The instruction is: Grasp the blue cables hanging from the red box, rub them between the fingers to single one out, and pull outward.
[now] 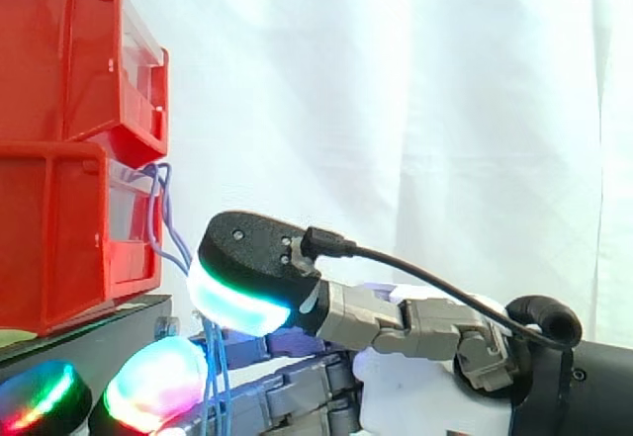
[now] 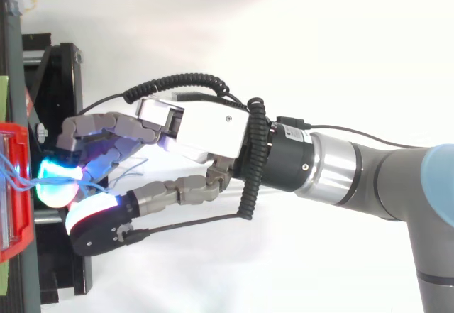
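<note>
Cables, thin and blue [image 1: 216,362], spill from the front of the lower red bin [image 1: 59,238], loop out a little and drop past the edge of the black stand [image 1: 89,342] on which that bin sits. A second red bin [image 1: 69,50] is stacked on top of it, and a white curtain [image 1: 396,90] hangs behind everything. The hand [image 2: 206,132] reaches in from the right on the grey arm [image 2: 369,174], its fingers curled towards the bins and closed on the blue cables: the strands run down between the thumb's cyan-green glowing pad [image 1: 237,303] and a pink-green pad [image 1: 153,387] just below it. In the side view the thumb's black-backed pad covers the middle stretch of the strands, so they show above it near the bin and again below it. From above, the glowing pads sit right at the bin's front lip, close over the stand, and a few slack loops of cable lie beneath the fingers.
</note>
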